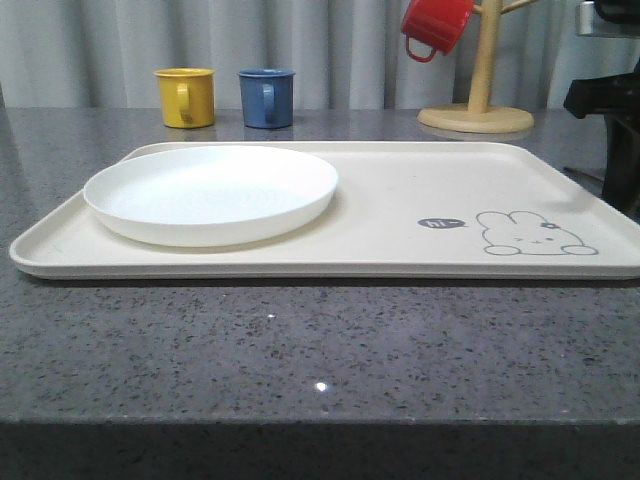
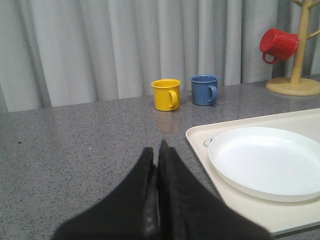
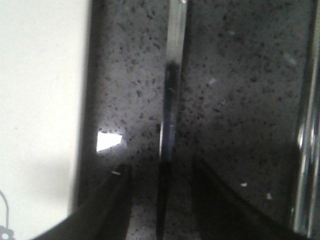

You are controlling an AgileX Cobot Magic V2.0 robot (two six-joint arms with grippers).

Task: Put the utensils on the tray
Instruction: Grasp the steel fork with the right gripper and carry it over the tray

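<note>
Tray (image 1: 400, 215): flat on speckled grey counter (image 1: 300, 340); cream, low rim, rabbit drawing (image 1: 535, 235) at near right corner. Right half bare, probably kept free for cutlery; none on it yet.

White plate (image 1: 212, 190): on tray's left half, empty.

Yellow mug (image 1: 186, 97), blue mug (image 1: 267, 97): side by side at back of counter, well apart from tray. Red mug (image 1: 435, 25): hung on wooden mug tree (image 1: 478, 95). No part in task.

Utensil, thin shiny metal shaft (image 3: 171, 115): on counter just beside tray's edge (image 3: 75, 100), off tray. Type uncertain; blurred. Second metal piece (image 3: 306, 135) near, also off tray.

Right hand (image 3: 162, 195): low over counter, fingers apart, straddling shaft; not closed on it. Pose suited to a pinch from above.

Left hand (image 2: 157, 170): fingers pressed together, nothing between them; parked over bare counter near tray's left corner, pointing toward mugs.
</note>
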